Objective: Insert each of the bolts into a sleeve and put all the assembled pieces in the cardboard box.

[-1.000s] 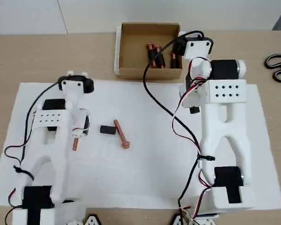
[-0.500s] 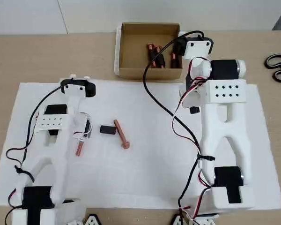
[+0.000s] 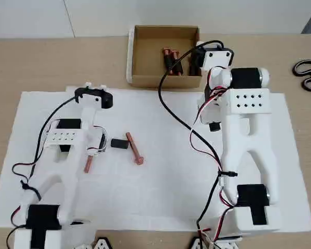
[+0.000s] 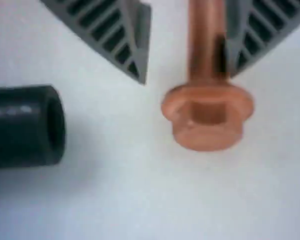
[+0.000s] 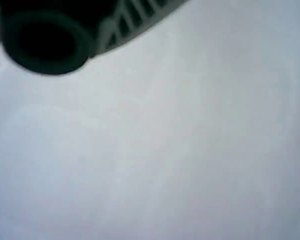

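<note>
My left gripper is open around a copper bolt, head pointing toward the near edge of the white sheet. In the left wrist view the bolt lies between the grey fingers, with a loose black sleeve lying beside it. That sleeve lies just right of the gripper, next to a second loose bolt. My right gripper holds a black sleeve low over the sheet, below the cardboard box. Assembled pieces lie in the box.
The white sheet covers most of the wooden table. Scissors lie at the far right edge. A black cable runs from the right arm across the sheet.
My left arm has moved right and a little nearer, bringing the gripper close to the loose sleeve. The right arm has shifted slightly left.
</note>
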You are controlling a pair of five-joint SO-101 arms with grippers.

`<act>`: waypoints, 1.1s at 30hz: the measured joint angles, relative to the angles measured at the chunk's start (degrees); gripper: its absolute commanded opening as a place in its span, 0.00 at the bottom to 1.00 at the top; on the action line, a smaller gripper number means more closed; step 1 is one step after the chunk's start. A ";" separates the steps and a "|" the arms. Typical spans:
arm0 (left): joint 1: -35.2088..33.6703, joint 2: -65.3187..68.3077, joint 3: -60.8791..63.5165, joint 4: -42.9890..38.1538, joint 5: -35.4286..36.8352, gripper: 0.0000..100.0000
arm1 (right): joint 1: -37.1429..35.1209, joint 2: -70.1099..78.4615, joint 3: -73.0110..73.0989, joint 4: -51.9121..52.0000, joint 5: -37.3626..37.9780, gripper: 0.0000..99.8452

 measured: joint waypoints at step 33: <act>0.44 5.54 -34.99 35.08 0.18 0.01 | -0.88 -18.11 0.18 0.00 0.00 0.00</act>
